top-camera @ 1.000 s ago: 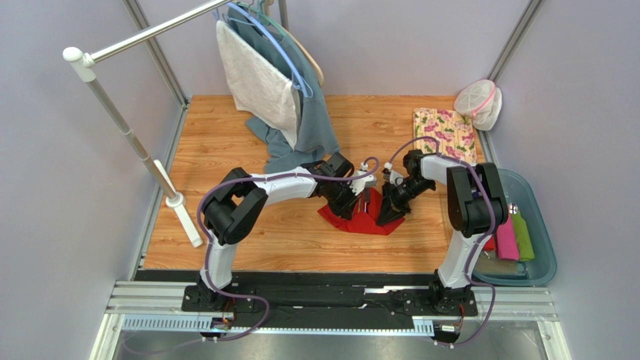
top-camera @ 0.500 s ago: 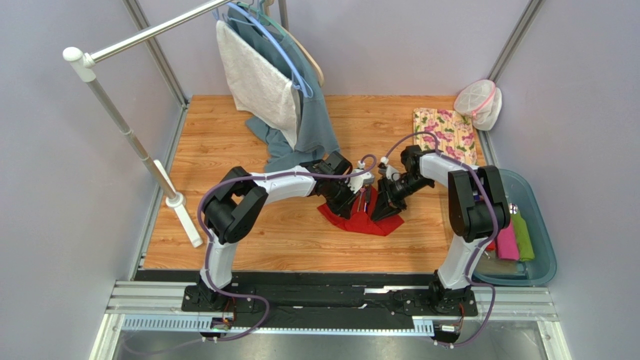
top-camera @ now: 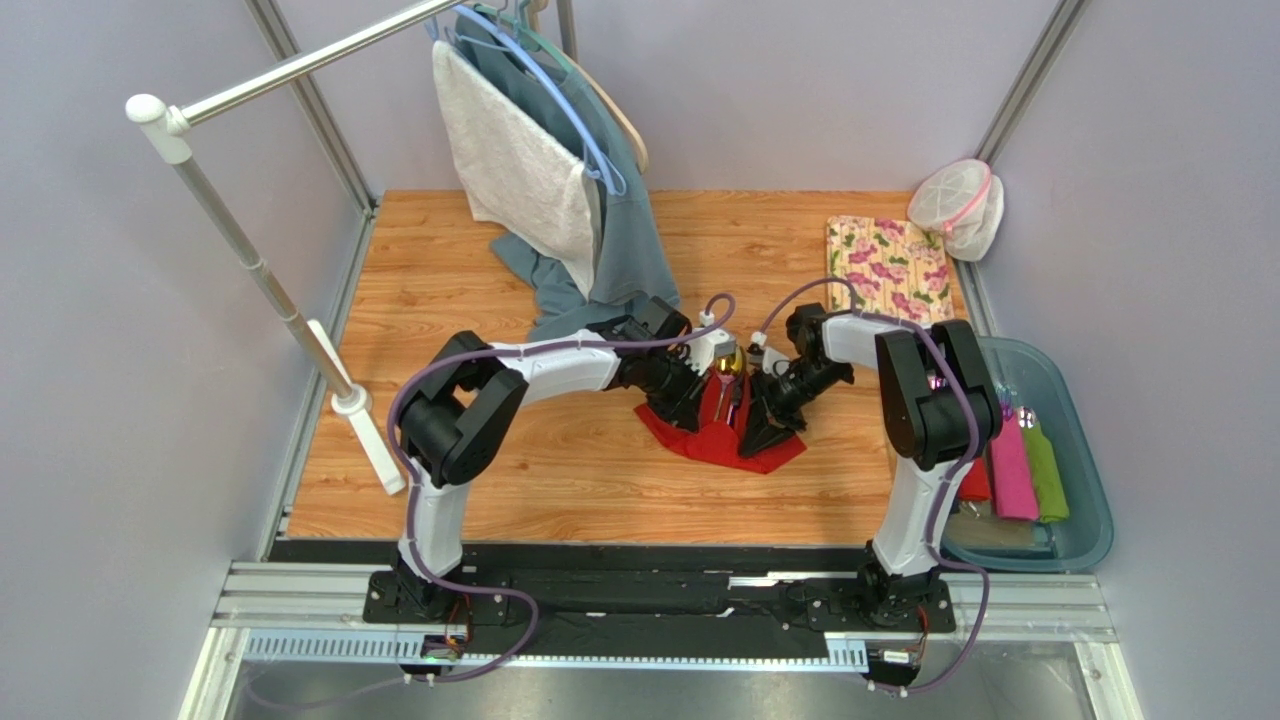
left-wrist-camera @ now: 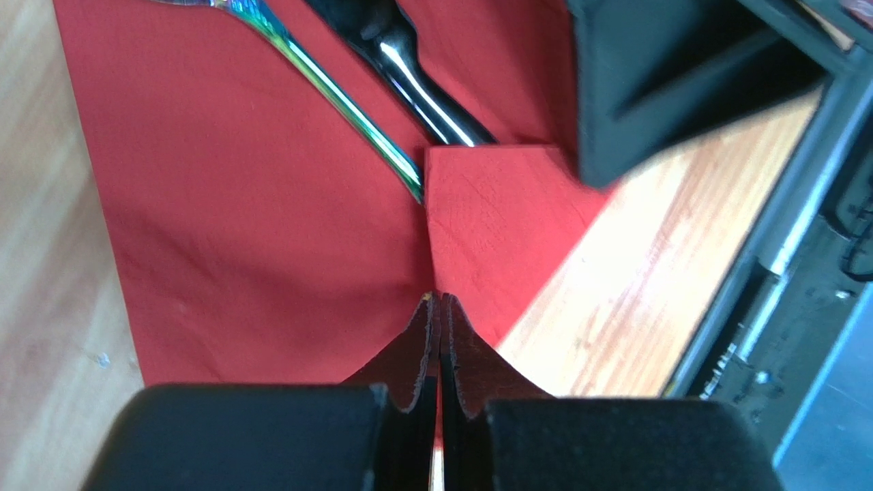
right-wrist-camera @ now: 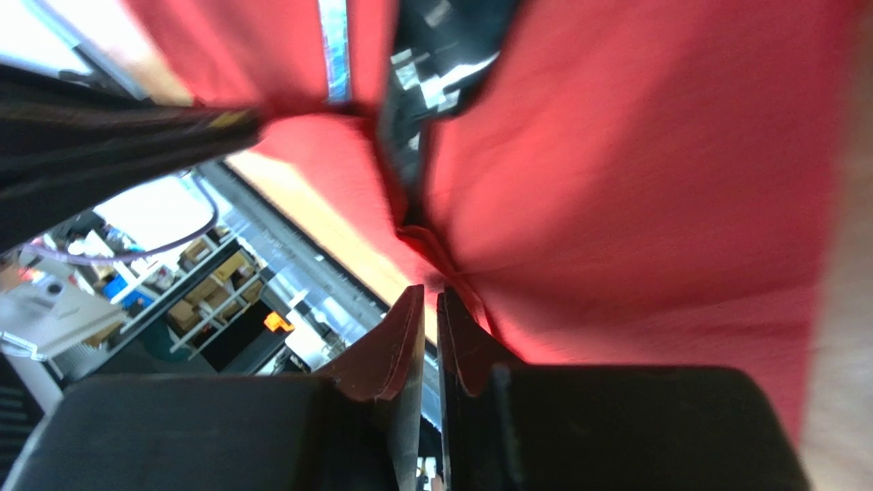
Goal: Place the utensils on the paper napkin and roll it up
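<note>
The red paper napkin (top-camera: 718,440) lies on the wooden table between both arms, with one flap (left-wrist-camera: 490,210) folded over. An iridescent utensil (left-wrist-camera: 333,92) and a black utensil (left-wrist-camera: 410,61) lie on it, their lower ends under the flap. My left gripper (left-wrist-camera: 441,299) is shut, its tips pinching the napkin at the flap's edge; from above it (top-camera: 694,393) is at the napkin's far left. My right gripper (right-wrist-camera: 430,294) is shut on a raised fold of the napkin (right-wrist-camera: 635,184); from above it (top-camera: 759,432) is on the napkin's right side.
A clothes rack (top-camera: 256,270) with hanging towels (top-camera: 556,165) stands at the far left. A floral cloth (top-camera: 890,267) and a mesh bag (top-camera: 962,207) lie far right. A blue bin (top-camera: 1085,450) on the right holds pink (top-camera: 1011,468) and green (top-camera: 1044,473) rolls.
Both grippers have shifted a little left, the left one also away from the arm bases. The right gripper has stayed shut.
</note>
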Motion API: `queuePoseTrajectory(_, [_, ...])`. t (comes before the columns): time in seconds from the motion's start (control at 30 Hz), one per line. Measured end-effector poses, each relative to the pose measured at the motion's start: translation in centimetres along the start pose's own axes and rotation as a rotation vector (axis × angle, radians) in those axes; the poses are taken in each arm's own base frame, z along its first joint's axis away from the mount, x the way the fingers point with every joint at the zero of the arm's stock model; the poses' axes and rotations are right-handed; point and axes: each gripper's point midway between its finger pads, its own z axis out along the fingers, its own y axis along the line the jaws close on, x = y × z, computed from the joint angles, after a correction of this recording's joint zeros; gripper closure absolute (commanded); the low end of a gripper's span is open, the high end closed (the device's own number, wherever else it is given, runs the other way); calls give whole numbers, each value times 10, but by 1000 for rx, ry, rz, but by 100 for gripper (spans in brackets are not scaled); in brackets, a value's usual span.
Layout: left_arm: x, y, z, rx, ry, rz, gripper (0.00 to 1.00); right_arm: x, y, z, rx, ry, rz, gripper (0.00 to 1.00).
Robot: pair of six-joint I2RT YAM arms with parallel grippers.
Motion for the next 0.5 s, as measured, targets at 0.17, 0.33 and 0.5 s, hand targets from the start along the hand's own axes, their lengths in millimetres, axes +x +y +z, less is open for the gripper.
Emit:
queuePoseTrajectory(0.17, [2, -11, -25, 52, -51, -40, 80, -3, -11, 2, 52, -6, 14, 89])
queuePoseTrajectory(0.33, [-9, -40, -60, 167, -116, -3, 78, -6, -12, 1, 69, -13, 17, 89])
queuePoseTrajectory(0.5, [-2, -50, -60, 231, -92, 3, 78, -8, -14, 1, 80, -15, 23, 89])
